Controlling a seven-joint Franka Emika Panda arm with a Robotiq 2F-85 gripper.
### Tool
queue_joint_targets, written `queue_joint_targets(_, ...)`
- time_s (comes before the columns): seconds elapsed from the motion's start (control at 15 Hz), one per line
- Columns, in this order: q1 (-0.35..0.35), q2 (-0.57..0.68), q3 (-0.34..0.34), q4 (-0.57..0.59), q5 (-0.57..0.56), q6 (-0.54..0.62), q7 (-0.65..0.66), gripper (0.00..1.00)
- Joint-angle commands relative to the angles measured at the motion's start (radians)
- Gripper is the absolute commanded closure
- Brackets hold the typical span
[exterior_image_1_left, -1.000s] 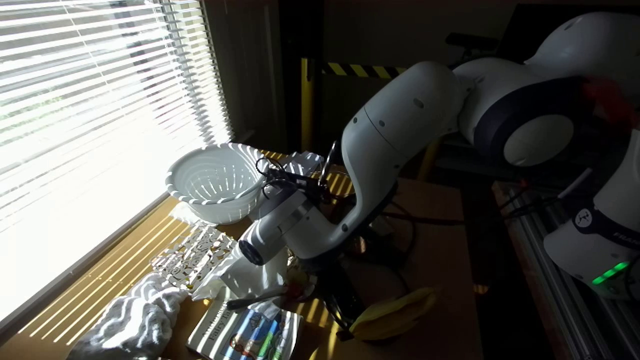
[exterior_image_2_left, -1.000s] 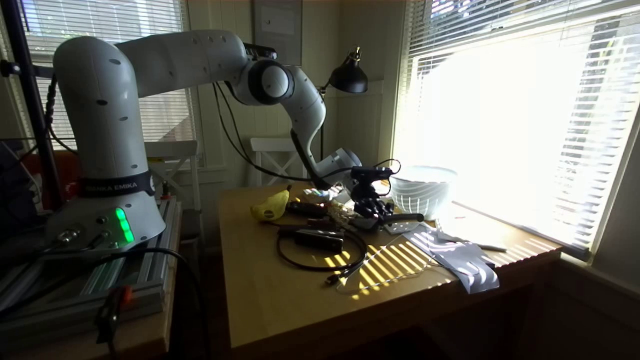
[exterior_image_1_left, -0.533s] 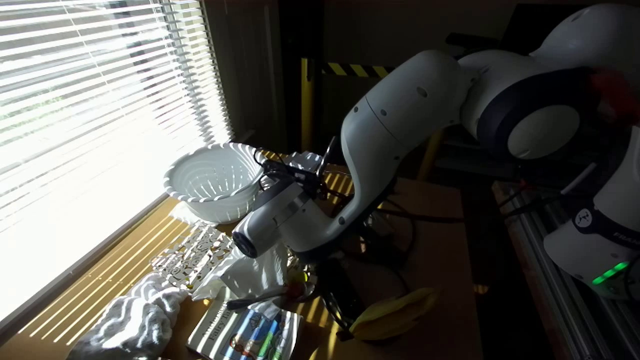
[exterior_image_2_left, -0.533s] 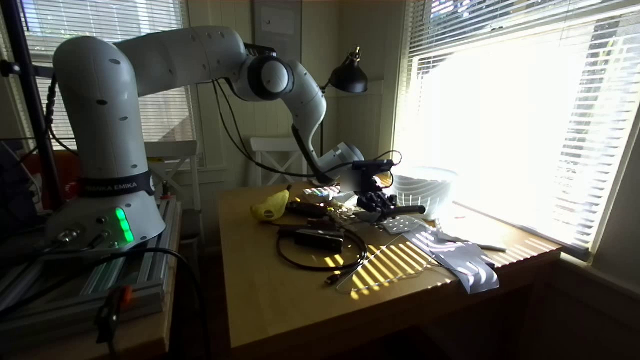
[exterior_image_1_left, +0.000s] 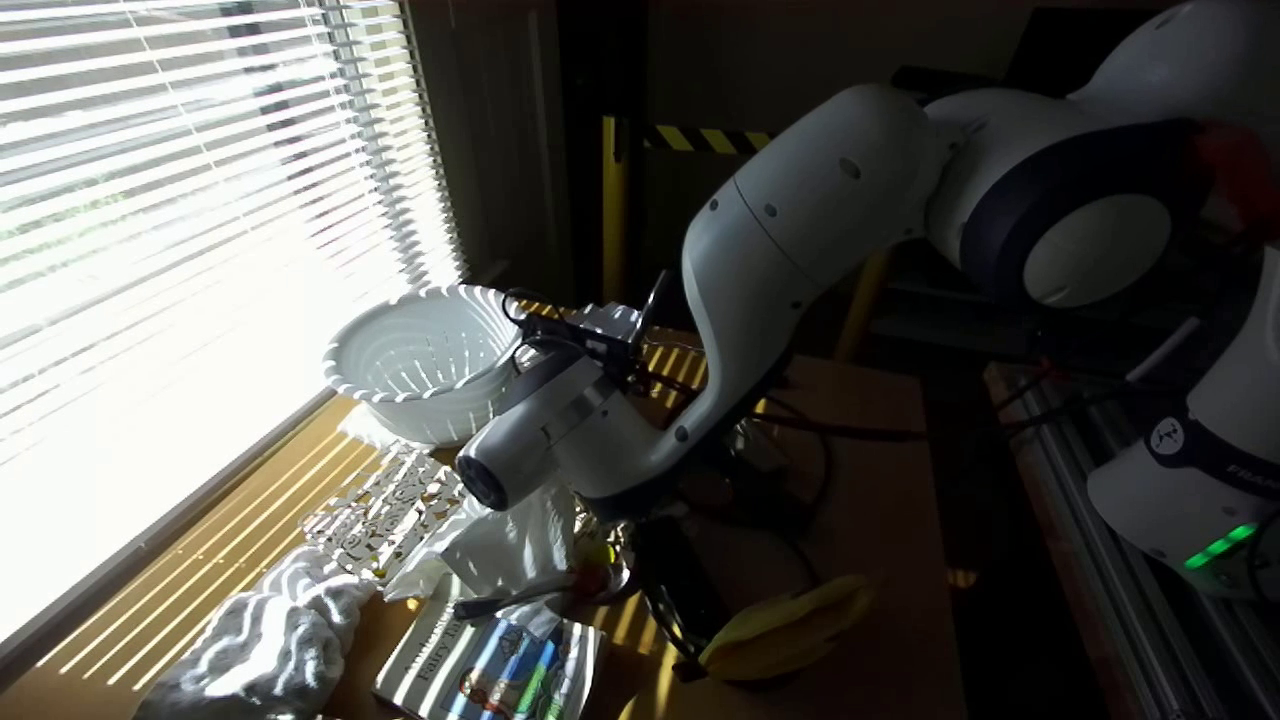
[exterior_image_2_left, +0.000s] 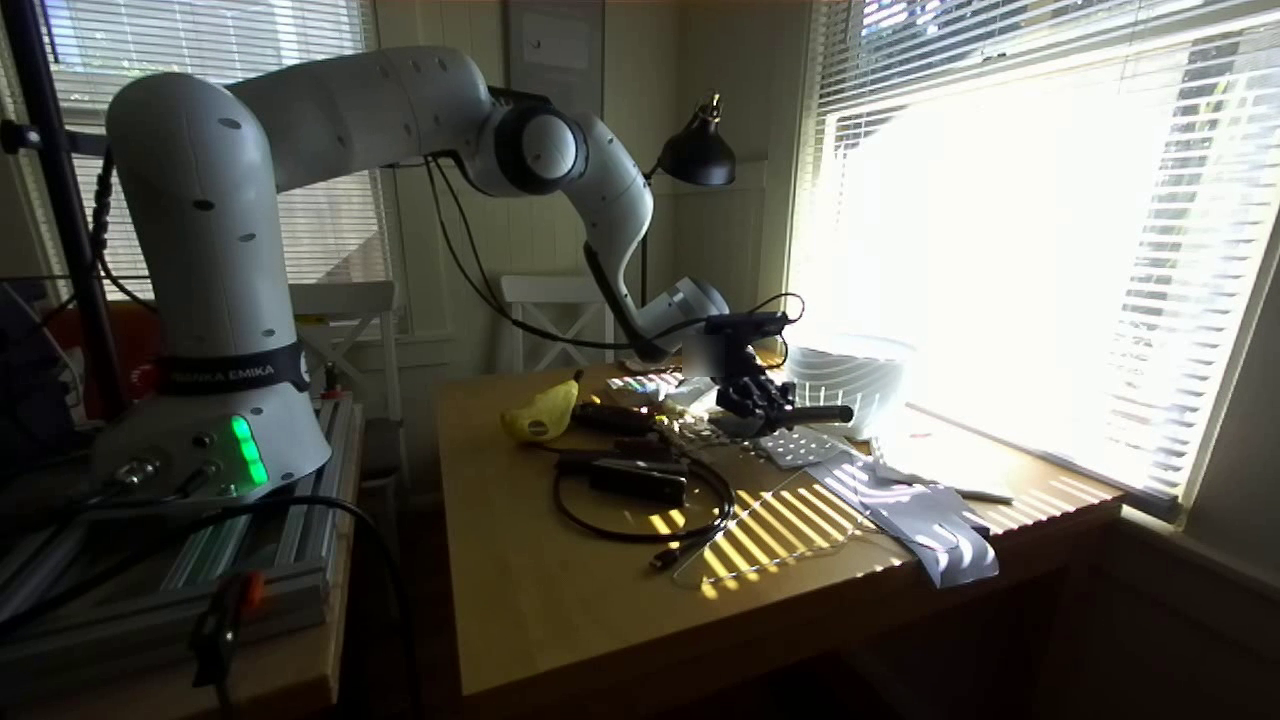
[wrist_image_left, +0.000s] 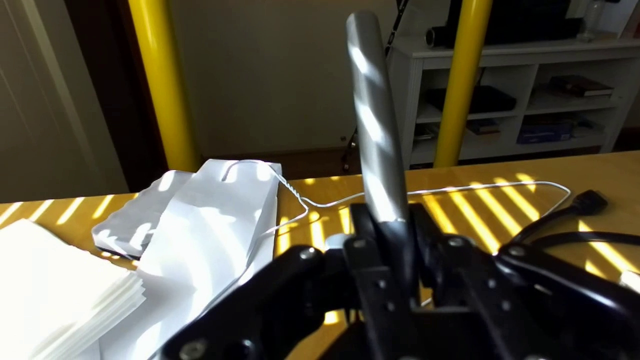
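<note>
Nearby, around the tool (wrist_image_left: 391, 227): colander (exterior_image_1_left: 430, 420), paper (wrist_image_left: 200, 240), wire (wrist_image_left: 294, 192), black cable (wrist_image_left: 547, 218).

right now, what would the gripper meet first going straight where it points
Ahead of the gripper and its held gray handle, the way looks free over the table toward the gap between yellow posts; whether they'd clear the white wire is unclear.

"FRANKA EMIKA" on the base band (exterior_image_2_left: 235, 373), "Fairy Ta…" on a partly covered book (exterior_image_1_left: 490, 662)
</note>
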Motion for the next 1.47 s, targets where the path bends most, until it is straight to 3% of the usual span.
queue_joint_targets(0.0,-0.003,-0.046,0.007,-0.064,-0.021,0.027,-0.016,0.94)
queue_joint_targets(0.47,-0.005,-0.158,0.010,-0.215,-0.029,0.069,0.072,0.94)
queue_joint_targets(1.0,-0.033,-0.355,0.027,-0.474,-0.051,0.095,0.201,0.94)
queue_joint_targets(1.4,-0.075,-0.466,0.046,-0.577,-0.087,0.157,0.130,0.94)
